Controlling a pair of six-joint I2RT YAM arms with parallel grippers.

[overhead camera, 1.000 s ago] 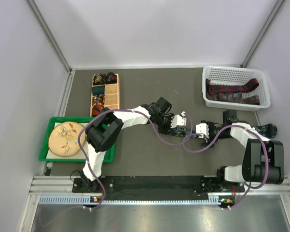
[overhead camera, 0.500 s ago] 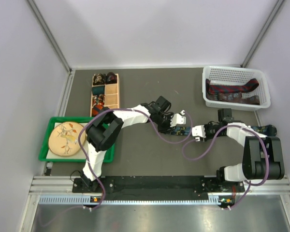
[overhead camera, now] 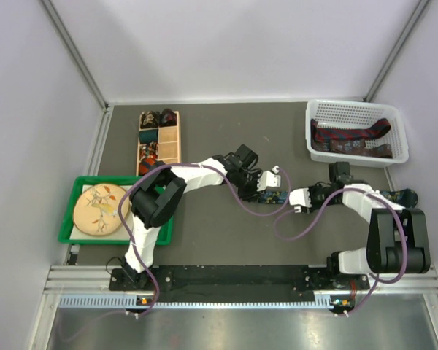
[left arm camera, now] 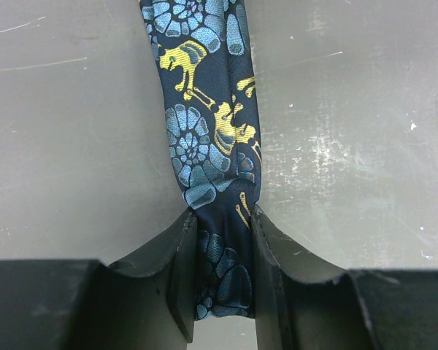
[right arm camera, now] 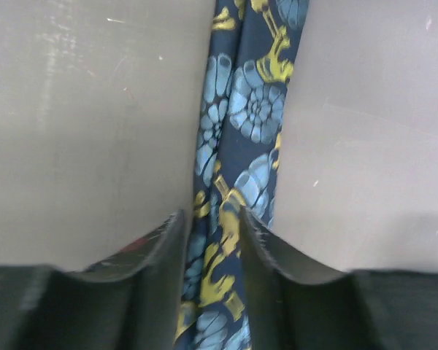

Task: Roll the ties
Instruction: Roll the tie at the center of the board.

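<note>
A dark blue tie (left arm camera: 208, 131) with pale blue flowers and yellow marks lies stretched across the grey table. My left gripper (left arm camera: 223, 215) is shut on one end of it, the fabric bunched between the fingers. My right gripper (right arm camera: 212, 219) is shut on the same tie (right arm camera: 244, 124) a short way along. From above, the left gripper (overhead camera: 275, 184) and right gripper (overhead camera: 296, 198) face each other mid-table, almost touching. The tie's far end (overhead camera: 406, 195) shows beyond the right arm.
A white basket (overhead camera: 350, 106) at the back right holds dark red and navy ties (overhead camera: 350, 135). A wooden compartment box (overhead camera: 178, 138) with rolled ties stands at the back left. A green tray (overhead camera: 67, 219) with a round patterned disc (overhead camera: 98, 208) sits at the left.
My right gripper has shut on the blue tie and turned slightly. The left gripper keeps its hold and has barely moved.
</note>
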